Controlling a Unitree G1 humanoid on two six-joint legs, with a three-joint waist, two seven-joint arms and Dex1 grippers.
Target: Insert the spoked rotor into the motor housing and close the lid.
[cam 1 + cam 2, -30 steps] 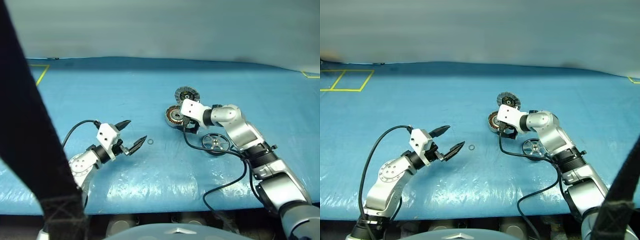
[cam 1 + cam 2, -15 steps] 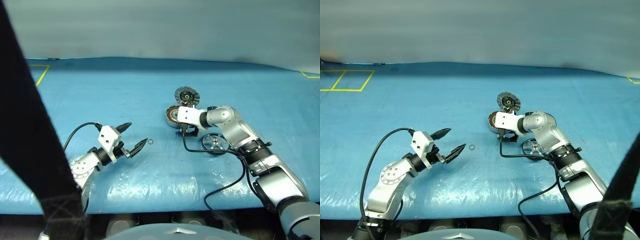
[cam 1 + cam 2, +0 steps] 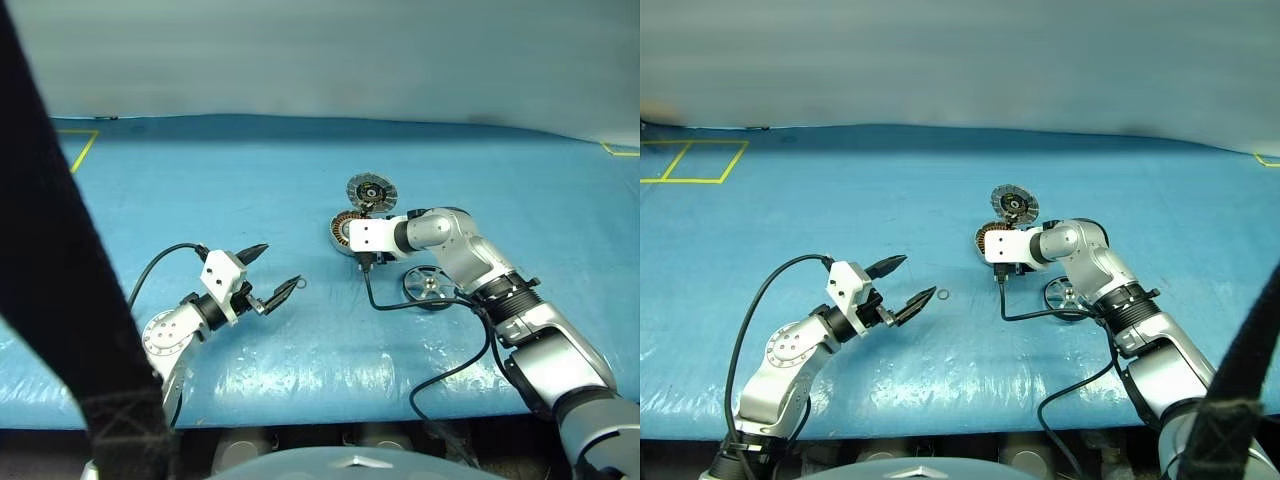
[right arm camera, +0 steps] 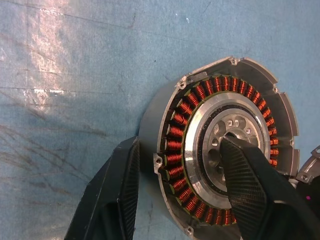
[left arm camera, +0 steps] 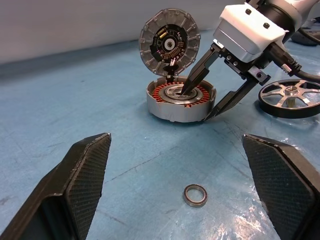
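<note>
On the blue desk [image 3: 200, 200], my right fingers [image 5: 207, 97] straddle the wall of the motor housing [image 5: 181, 100], half open, one tip in its pale centre, one outside. The lid [image 5: 169, 42] stands upright on its hinge. The spoked rotor [image 5: 290, 96] lies just beside, ungrasped. My left fingers [image 3: 272, 273] hang wide, empty, near a small ring [image 5: 195, 194]. Likely I am gripping the housing; next comes dragging it toward the front.

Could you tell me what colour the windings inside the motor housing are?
Copper-orange windings, clearest in the right wrist view.
</note>
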